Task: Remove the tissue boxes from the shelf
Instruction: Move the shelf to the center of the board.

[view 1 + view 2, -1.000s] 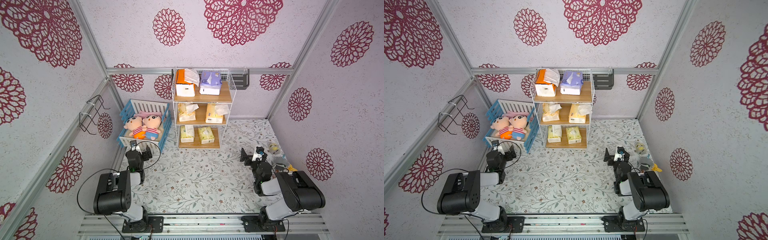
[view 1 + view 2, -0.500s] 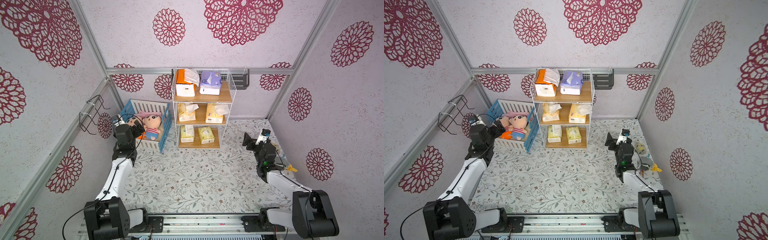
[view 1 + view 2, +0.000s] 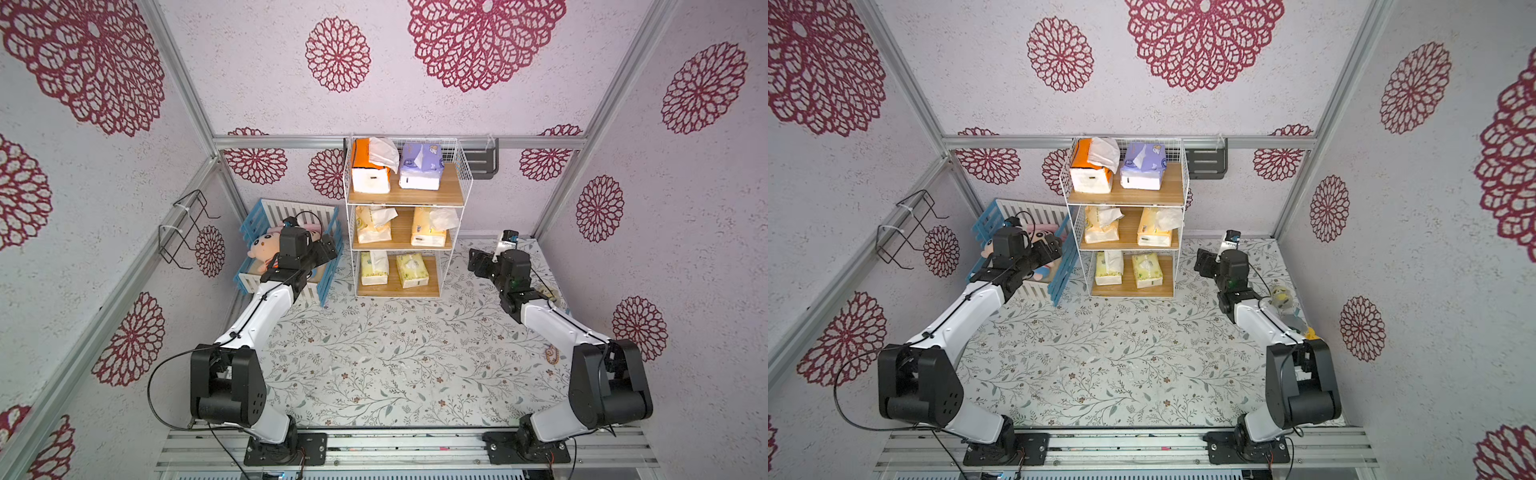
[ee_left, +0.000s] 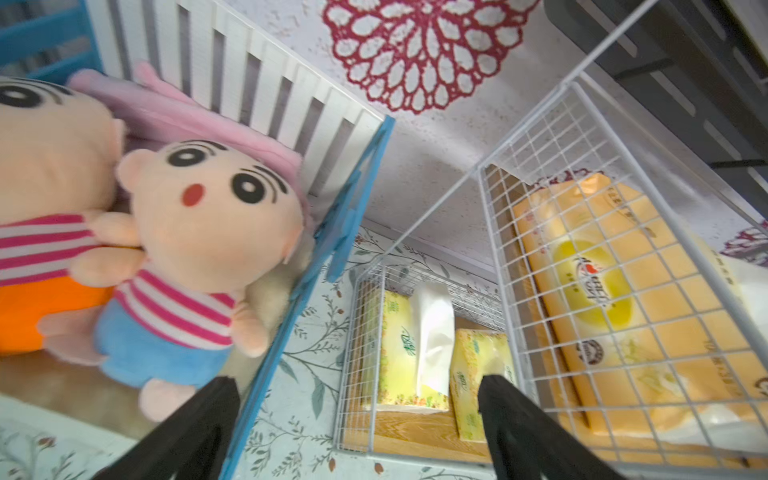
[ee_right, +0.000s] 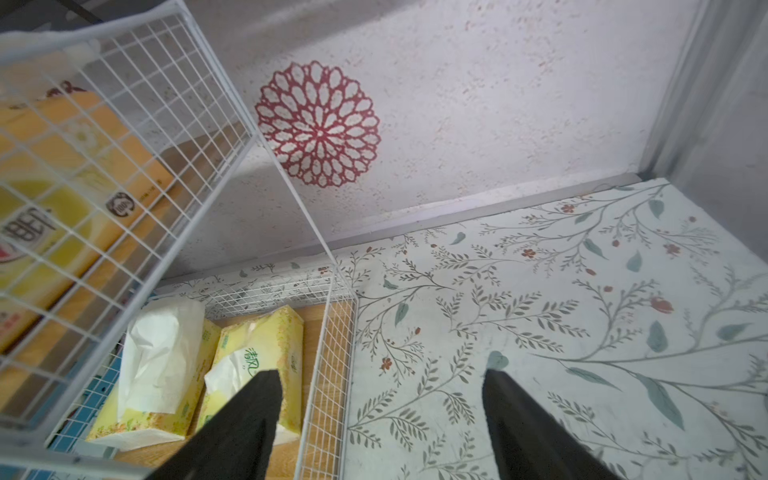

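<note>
Two grippers, neither loaded. Left gripper [image 4: 359, 382]: jaws spread wide, nothing between them, only the crate [image 4: 353, 216] edge, floor and shelf beyond. Right gripper [image 5: 382, 374]: jaws also well apart and empty.

Both sit just outside the shelf [image 3: 449, 193]. Left one is at its left wire side, above the crate edge; right one is near its right wire side. Neither touches it.

Likely reason: mesh closes both sides, so packs only come out the open front, and wide jaws suit brick-width packs.

All six are on the shelf, none removed yet:
- Top tier: orange pack [image 3: 370, 170], lavender pack [image 3: 419, 170]
- Middle tier: two pale packs [image 3: 372, 226]
- Bottom tier: two yellow-green packs [image 3: 411, 270]

Both top views give all three tiers but not the jaw gap. Wrist views give the gap, plus middle and bottom tiers through the mesh; no top tier. Plush dolls [image 4: 208, 232] left of the shelf: faces clear only in the left wrist view.
</note>
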### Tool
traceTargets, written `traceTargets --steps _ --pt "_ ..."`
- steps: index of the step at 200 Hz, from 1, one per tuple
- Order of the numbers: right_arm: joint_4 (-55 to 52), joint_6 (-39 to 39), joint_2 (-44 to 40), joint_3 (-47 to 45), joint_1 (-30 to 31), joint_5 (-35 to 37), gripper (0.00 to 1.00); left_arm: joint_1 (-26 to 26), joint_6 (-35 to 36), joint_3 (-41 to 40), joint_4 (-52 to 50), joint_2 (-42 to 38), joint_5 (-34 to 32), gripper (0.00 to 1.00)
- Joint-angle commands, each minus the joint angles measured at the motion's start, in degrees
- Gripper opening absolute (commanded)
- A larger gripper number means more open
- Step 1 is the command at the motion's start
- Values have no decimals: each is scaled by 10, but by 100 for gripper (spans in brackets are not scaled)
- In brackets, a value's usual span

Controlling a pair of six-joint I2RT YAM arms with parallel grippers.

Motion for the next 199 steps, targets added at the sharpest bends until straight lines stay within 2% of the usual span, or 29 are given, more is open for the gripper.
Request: traceTargets --steps 1,49,104,123,149,174,199 --pt "-21 0 10 24 25 -16 83 -8 -5 21 15 24 65 97" --pt "-37 -32 4 -4 78 -4 83 -27 -2 -12 33 17 93 97" --pt "-47 -29 -31 -35 89 -15 82 -50 20 -39 30 -26 113 97" --pt "-20 -30 -53 -55 93 -28 82 -57 22 -48 41 -42 112 97" --pt "3 -28 -57 -61 97 -38 82 -63 21 -22 38 -42 114 97" --pt "21 -23 -34 -53 97 -35 82 -68 20 13 36 -27 138 97" --pt "32 -18 -7 -38 97 -31 82 -73 22 33 41 -16 131 97"
